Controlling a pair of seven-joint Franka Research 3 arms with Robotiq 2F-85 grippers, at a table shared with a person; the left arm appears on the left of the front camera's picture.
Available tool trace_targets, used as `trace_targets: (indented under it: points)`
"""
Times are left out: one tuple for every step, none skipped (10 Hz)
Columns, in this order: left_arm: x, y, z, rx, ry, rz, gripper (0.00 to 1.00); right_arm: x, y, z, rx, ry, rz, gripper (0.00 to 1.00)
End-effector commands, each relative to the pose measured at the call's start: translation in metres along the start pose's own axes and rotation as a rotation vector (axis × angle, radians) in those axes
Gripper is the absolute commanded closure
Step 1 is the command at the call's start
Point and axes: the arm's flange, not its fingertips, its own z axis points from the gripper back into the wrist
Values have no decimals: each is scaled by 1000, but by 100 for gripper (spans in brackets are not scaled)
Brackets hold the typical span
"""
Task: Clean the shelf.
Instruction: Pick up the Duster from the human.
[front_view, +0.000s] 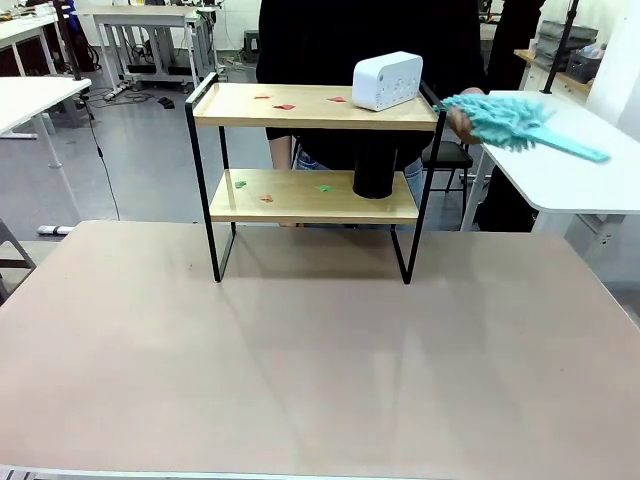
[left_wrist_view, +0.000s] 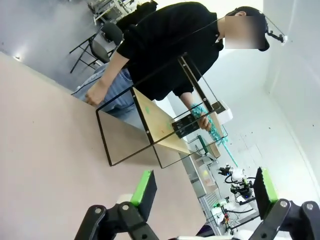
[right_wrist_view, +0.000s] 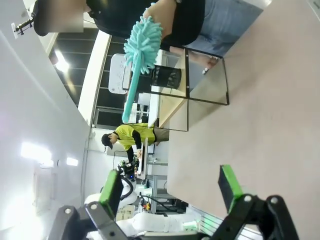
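The shelf (front_view: 300, 105) stands at the far middle of the beige table: two light wooden boards in a thin black frame. A white box (front_view: 386, 80) sits on its top board at the right, a black cylinder (front_view: 373, 170) on the lower board. Small red and green scraps (front_view: 284, 105) lie on both boards. A person behind holds a teal fluffy duster (front_view: 505, 122) beside the shelf's right end. The shelf (left_wrist_view: 160, 125) and duster (left_wrist_view: 210, 125) appear sideways in the left wrist view, the duster (right_wrist_view: 141, 47) also in the right wrist view. My left gripper (left_wrist_view: 205, 192) and right gripper (right_wrist_view: 172, 190) are open, holding nothing.
The beige table (front_view: 320, 370) stretches bare toward me in front of the shelf. A white table (front_view: 570, 180) stands at the right behind it, another (front_view: 25, 100) at the left. A person in a yellow top (right_wrist_view: 130, 137) works far off.
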Motion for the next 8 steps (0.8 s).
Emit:
trace_targets:
  points:
    - [-5,-2,0,-10,16,-31,0,2,-1,2,16,-20,20,0]
    - [-5,-2,0,-10,16,-31,0,2,-1,2,16,-20,20,0]
    - [-5,-2,0,-10,16,-31,0,2,-1,2,16,-20,20,0]
    - [-5,-2,0,-10,16,-31,0,2,-1,2,16,-20,20,0]
    - [-5,-2,0,-10,16,-31,0,2,-1,2,16,-20,20,0]
    - [-5,-2,0,-10,16,-31,0,2,-1,2,16,-20,20,0]
    - [-5,-2,0,-10,16,-31,0,2,-1,2,16,-20,20,0]
    - [-5,-2,0,-10,16,-31,0,2,-1,2,16,-20,20,0]
